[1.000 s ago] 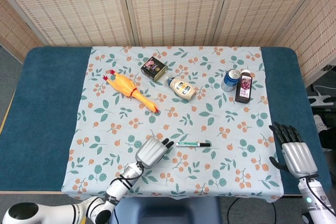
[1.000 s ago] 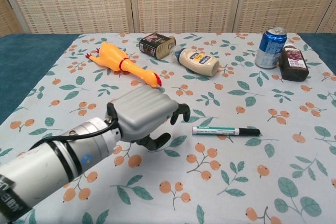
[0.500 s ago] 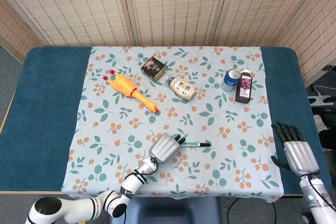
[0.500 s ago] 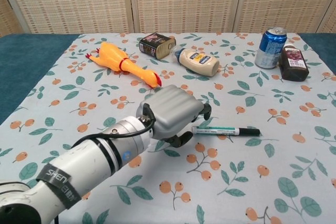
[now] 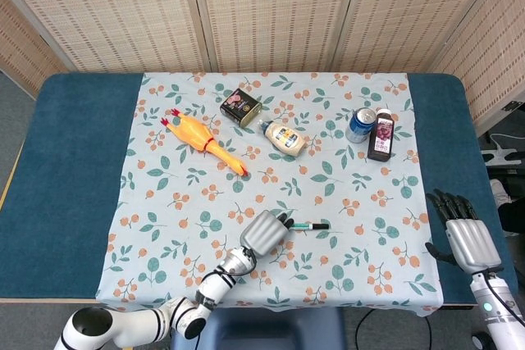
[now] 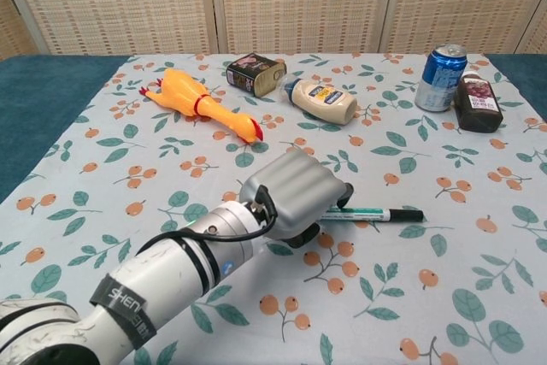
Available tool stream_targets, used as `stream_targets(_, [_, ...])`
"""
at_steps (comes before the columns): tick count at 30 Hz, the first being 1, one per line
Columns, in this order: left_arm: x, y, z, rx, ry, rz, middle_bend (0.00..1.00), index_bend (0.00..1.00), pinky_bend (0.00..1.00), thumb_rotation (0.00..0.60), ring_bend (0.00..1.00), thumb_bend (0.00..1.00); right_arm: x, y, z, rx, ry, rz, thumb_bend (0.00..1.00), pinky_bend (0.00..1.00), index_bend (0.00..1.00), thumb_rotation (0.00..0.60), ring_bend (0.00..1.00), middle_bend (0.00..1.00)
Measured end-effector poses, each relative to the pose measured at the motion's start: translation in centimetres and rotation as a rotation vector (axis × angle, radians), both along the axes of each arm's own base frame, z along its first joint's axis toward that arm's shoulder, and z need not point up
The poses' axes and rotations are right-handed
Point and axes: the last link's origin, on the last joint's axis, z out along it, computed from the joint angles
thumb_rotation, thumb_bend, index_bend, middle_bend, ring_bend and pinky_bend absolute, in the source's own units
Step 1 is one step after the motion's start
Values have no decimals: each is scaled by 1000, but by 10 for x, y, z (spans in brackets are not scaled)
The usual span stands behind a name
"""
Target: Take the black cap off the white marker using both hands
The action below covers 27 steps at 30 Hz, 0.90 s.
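The white marker (image 6: 367, 213) lies flat on the worktop (image 5: 74, 170), long axis running left-right, black cap (image 6: 408, 214) pointing right. Left hand (image 6: 295, 194) covers its left end, fingers curled down, can't tell if it's gripping. Right hand (image 5: 463, 234) sits well off to the right, fingers spread, holding nothing.

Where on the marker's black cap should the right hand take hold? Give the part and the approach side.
Pinch the black cap across its short width, coming from the robot's right and from above. The white marker lies flat with the cap end pointing right and uncovered, while the left hand covers the barrel's other end. The right hand waits off that side.
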Motion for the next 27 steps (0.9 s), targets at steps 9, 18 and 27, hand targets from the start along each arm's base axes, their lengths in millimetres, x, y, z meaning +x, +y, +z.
stream_targets(9, [2, -1, -4, 22, 11, -22, 488, 396, 1000, 600, 954, 422, 0, 0, 0, 3, 0, -1, 159, 0, 0, 600, 0, 0])
stream_targets(18, [1, -1, -4, 33, 11, -31, 650, 515, 1000, 600, 960, 422, 0, 0, 0, 2, 0, -2, 158, 0, 0, 600, 0, 0])
stream_targets(27, [0, -1, 1, 56, -33, -50, 914, 784, 1000, 600, 976, 414, 1, 0, -3, 11, 3, 4, 159, 0, 0, 600, 0, 0])
